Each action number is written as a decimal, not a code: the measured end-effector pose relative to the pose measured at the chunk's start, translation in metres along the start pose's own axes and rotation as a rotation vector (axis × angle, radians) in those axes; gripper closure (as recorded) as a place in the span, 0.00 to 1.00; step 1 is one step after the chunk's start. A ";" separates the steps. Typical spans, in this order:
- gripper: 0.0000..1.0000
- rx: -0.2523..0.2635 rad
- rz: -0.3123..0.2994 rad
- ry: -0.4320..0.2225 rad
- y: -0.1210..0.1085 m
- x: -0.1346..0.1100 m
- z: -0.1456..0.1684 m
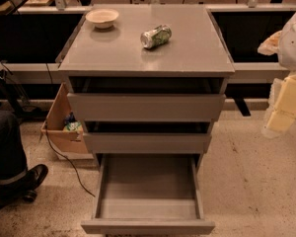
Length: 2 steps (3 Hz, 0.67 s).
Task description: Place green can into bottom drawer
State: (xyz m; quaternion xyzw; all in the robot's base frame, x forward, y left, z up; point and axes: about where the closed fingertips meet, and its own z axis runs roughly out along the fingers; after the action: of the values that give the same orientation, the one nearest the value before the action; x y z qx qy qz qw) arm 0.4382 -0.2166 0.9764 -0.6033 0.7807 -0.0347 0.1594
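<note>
Green can [156,36], dented, green-white, silver ends, on its side on cabinet top [197,53], gripper [284,105] at right edge, open

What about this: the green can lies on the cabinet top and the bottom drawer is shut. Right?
Not quite. The camera view shows the green can on the cabinet top, but the bottom drawer is pulled open, not shut. The gripper is off at the right edge, away from both.
</note>
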 end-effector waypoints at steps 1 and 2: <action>0.00 0.006 0.000 -0.003 -0.002 -0.001 0.000; 0.00 0.038 0.001 0.002 -0.028 -0.008 0.021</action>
State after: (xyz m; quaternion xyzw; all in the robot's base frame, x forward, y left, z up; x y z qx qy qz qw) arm 0.4720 -0.2140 0.9655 -0.5997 0.7804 -0.0499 0.1701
